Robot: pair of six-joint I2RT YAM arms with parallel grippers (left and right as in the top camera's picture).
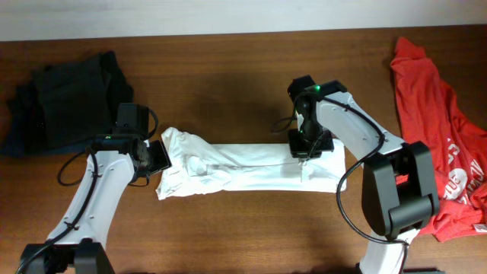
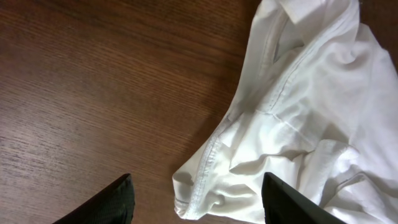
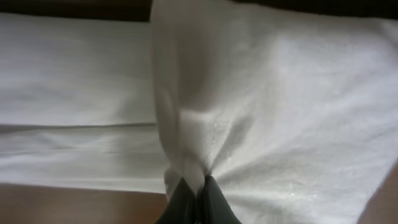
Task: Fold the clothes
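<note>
The white T-shirt (image 1: pixel 251 171) lies folded into a long strip across the table's middle; its chest graphic is hidden. My right gripper (image 1: pixel 308 146) is shut on a pinch of its fabric near the right end; in the right wrist view the cloth (image 3: pixel 249 93) tents up from the closed fingertips (image 3: pixel 198 186). My left gripper (image 1: pixel 157 157) is open at the strip's left end; in the left wrist view the hemmed corner (image 2: pixel 211 186) lies between its fingers (image 2: pixel 198 202), apart from both. The red T-shirt (image 1: pixel 434 129) with white print lies at the right edge.
A pile of black clothes (image 1: pixel 65 103) sits at the back left. Bare brown wood table (image 1: pixel 228 84) lies behind and in front of the white strip. The right arm's elbow is between the white shirt and the red one.
</note>
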